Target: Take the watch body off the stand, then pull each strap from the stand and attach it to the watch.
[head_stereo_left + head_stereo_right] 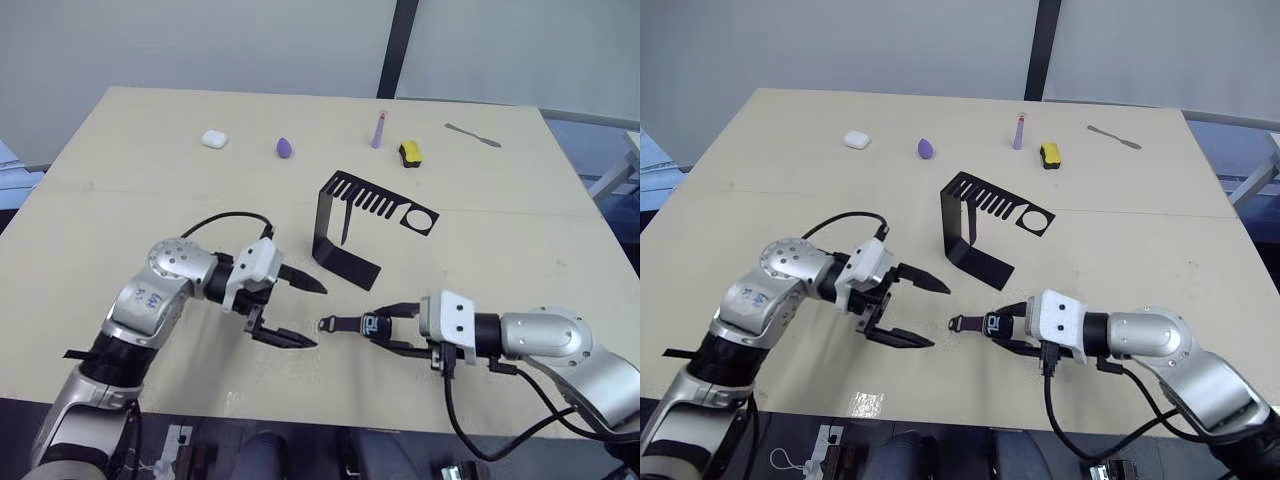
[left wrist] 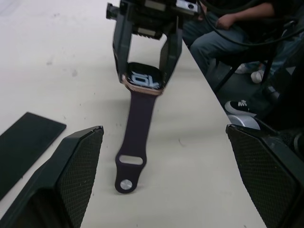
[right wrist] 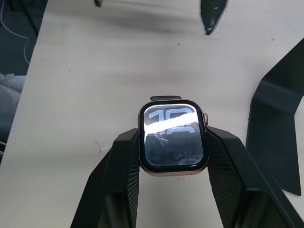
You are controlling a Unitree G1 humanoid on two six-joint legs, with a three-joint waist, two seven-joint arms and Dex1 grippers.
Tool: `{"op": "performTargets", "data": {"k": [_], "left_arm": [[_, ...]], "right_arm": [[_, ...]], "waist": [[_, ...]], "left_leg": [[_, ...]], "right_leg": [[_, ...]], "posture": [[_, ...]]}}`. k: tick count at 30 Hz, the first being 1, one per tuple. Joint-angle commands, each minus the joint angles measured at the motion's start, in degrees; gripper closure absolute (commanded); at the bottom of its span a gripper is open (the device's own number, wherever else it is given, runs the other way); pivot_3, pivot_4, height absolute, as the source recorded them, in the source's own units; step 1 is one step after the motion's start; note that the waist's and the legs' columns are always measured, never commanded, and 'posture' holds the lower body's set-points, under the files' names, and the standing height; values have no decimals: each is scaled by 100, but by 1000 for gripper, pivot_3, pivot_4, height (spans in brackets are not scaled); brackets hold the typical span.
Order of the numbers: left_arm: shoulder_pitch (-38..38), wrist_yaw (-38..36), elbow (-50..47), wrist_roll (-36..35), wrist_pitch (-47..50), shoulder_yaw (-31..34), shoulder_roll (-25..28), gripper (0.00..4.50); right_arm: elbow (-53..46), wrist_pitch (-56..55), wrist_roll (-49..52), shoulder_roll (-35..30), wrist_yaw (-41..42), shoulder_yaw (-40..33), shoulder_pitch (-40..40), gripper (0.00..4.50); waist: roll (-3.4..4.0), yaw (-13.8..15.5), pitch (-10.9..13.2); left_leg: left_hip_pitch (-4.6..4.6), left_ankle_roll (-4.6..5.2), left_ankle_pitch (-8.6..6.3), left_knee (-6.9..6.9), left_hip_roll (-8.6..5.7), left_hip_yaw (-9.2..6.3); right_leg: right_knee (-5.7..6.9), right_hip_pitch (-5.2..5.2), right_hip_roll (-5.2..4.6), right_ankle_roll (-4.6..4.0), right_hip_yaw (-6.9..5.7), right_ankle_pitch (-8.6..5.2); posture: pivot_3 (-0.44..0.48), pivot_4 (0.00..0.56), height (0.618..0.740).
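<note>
My right gripper (image 1: 380,325) is shut on the watch body (image 3: 173,137), a dark screen with white digits and a bronze rim held by its sides just above the table. One dark strap (image 2: 135,128) is fixed to the body and lies flat, pointing at my left gripper (image 1: 316,316). That gripper is open, its fingers (image 2: 71,183) spread on either side of the strap's free end without touching it. The black stand (image 1: 345,225) is behind them, with a second thin strap (image 1: 347,228) hanging from its comb slots.
Along the table's far side lie a white earbud case (image 1: 214,139), a purple egg shape (image 1: 286,148), a purple tube (image 1: 379,130), a yellow-and-black block (image 1: 410,153) and a metal tool (image 1: 473,135). A seated person (image 2: 237,23) is beyond the table's front edge (image 1: 330,425), close to both grippers.
</note>
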Motion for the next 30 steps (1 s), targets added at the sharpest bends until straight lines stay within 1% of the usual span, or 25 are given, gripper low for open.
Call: {"op": "performTargets", "data": {"k": [1, 5, 8, 11, 13, 14, 16, 17, 18, 19, 21, 24, 27, 30], "left_arm": [[183, -91, -33, 199, -377, 214, 326, 52], [316, 5, 168, 391, -660, 265, 470, 52], [363, 9, 204, 428, -743, 270, 481, 52], [413, 39, 241, 467, -847, 288, 488, 52], [423, 82, 261, 446, -847, 324, 468, 0], [431, 105, 254, 392, -813, 363, 452, 0], [435, 135, 250, 319, -761, 412, 427, 0], [464, 196, 236, 237, -701, 496, 395, 0], [492, 240, 221, 186, -662, 555, 373, 0], [541, 318, 177, 70, -535, 666, 353, 0], [697, 536, 54, -215, -240, 989, 315, 0], [1130, 1019, -112, -658, 308, 1680, 339, 0], [1592, 1799, -77, -1067, 883, 2616, 240, 0], [1892, 2474, 82, -1427, 1298, 3471, 104, 0]], "right_arm": [[221, 345, -178, 358, 90, 316, -354, 2989], [769, 507, -791, 806, 62, 868, -694, 2989], [998, 468, -1113, 936, 197, 1122, -803, 2989], [1073, 469, -1329, 999, 263, 1207, -893, 2989], [1059, 458, -1384, 1023, 274, 1146, -938, 1933], [1005, 479, -1348, 991, 323, 1070, -946, 1607], [916, 448, -1295, 917, 448, 964, -930, 579], [776, 433, -1198, 790, 522, 774, -844, 71], [677, 421, -1139, 706, 567, 639, -771, 24], [515, 418, -1016, 598, 597, 405, -635, 24], [137, 643, -548, 405, 591, -327, -197, 24], [-251, 884, 324, 330, 583, -2036, 947, 24], [-261, 1115, 916, 553, 479, -3811, 2085, 24], [-143, 1108, 1105, 862, 411, -4951, 2972, 24]], "waist": [[0, 3, 0], [0, 18, 0], [0, 45, 0], [0, 35, 0], [0, 32, 0], [0, 29, 0], [0, 19, 0], [0, 24, 0], [0, 27, 0], [0, 30, 0], [0, 36, 0], [-2, 43, -1], [-3, 47, -2], [-6, 47, -4]], "left_leg": [[0, 0, 0, 0, 0, -1], [-1, 0, 0, -1, -1, 0], [-4, 4, -2, 3, -5, -2], [-6, 7, -4, 6, -6, -2], [-5, 7, -4, 8, -5, -2], [-5, 6, -4, 9, -5, -2], [-5, 6, -4, 8, -5, -2], [-5, 6, -4, 8, -5, -2], [-5, 6, -4, 8, -5, -2], [-5, 6, -4, 8, -5, -3], [-6, 6, -4, 7, -5, -5], [-7, 6, -4, -4, -4, -9], [0, 6, -4, -2, -4, -11], [13, 12, -7, -9, -4, -14]], "right_leg": [[3, -1, -1, -3, -1, -2], [7, -7, -5, -6, -2, -4], [11, -7, -11, -6, -5, -4], [13, -7, -12, -6, -5, -3], [15, -8, -12, -6, -6, -4], [18, -8, -11, -6, -6, -4], [21, -9, -10, -6, -6, -4], [23, -10, -11, -6, -6, -4], [23, -10, -11, -6, -7, -4], [25, -10, -11, -6, -7, -4], [27, -9, -11, -6, -9, -4], [31, -4, -11, -6, -11, -3], [27, 7, -11, -5, -11, -3], [13, 17, -10, -5, -11, -3]], "posture": [[0, 150, 740], [0, 150, 740], [0, 150, 740], [0, 150, 740], [0, 150, 740], [0, 150, 740], [0, 150, 740], [0, 150, 740], [0, 150, 740], [0, 150, 740], [0, 150, 740], [0, 150, 740], [0, 150, 740], [0, 150, 740]]}}
